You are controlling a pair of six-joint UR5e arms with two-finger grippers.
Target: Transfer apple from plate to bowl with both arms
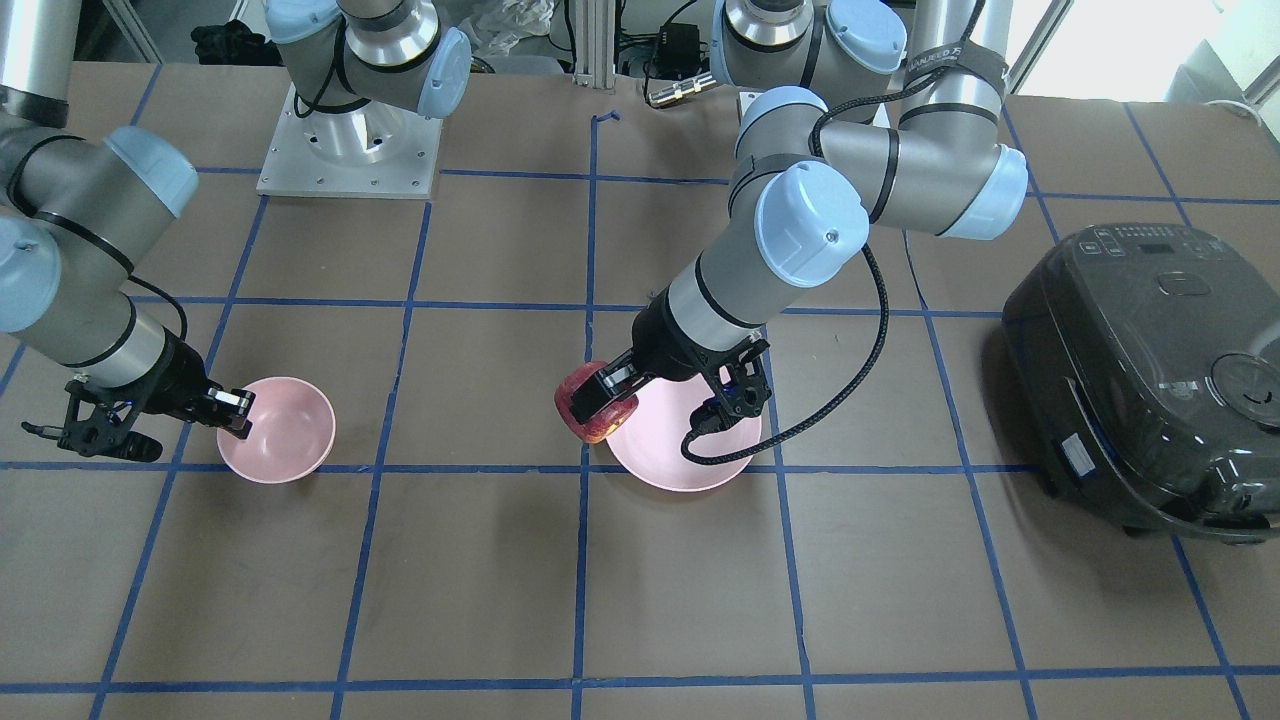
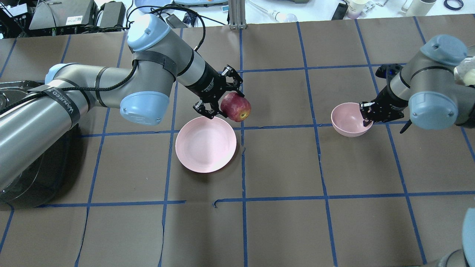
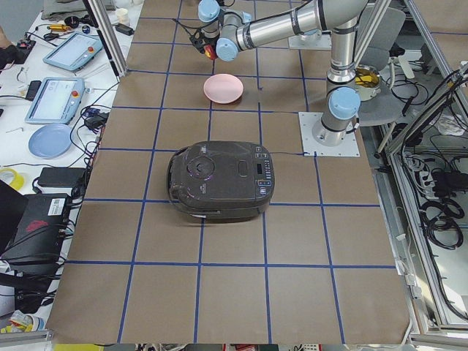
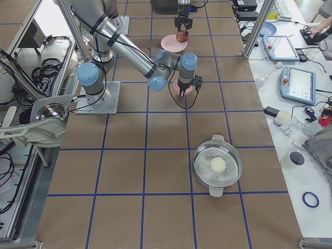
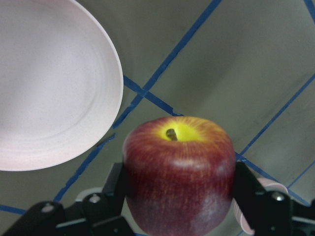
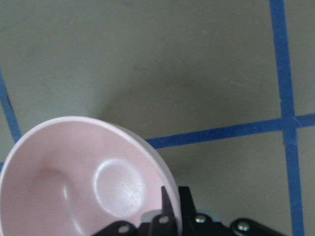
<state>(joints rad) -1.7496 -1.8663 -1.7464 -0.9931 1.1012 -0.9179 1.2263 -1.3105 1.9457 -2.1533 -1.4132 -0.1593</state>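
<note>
My left claw point(image 5: 179, 194) pinches the apple point(image 2: 236, 106), which is up off the plate point(image 2: 206, 145) and just past its rim. My right claw point(image 2: 366, 115) is pressed onto the rim of the bowl point(image 2: 346, 120), which sits empty, well apart on the desk point(image 2: 282, 167). Pickup looks done; the carry across and the drop are left

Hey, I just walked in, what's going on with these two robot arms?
The left gripper is clamped on a red apple and holds it in the air just past the edge of the pink plate, on the side toward the bowl. The plate is empty. The right gripper pinches the rim of the small pink bowl, which sits on the table with nothing in it yet.
</note>
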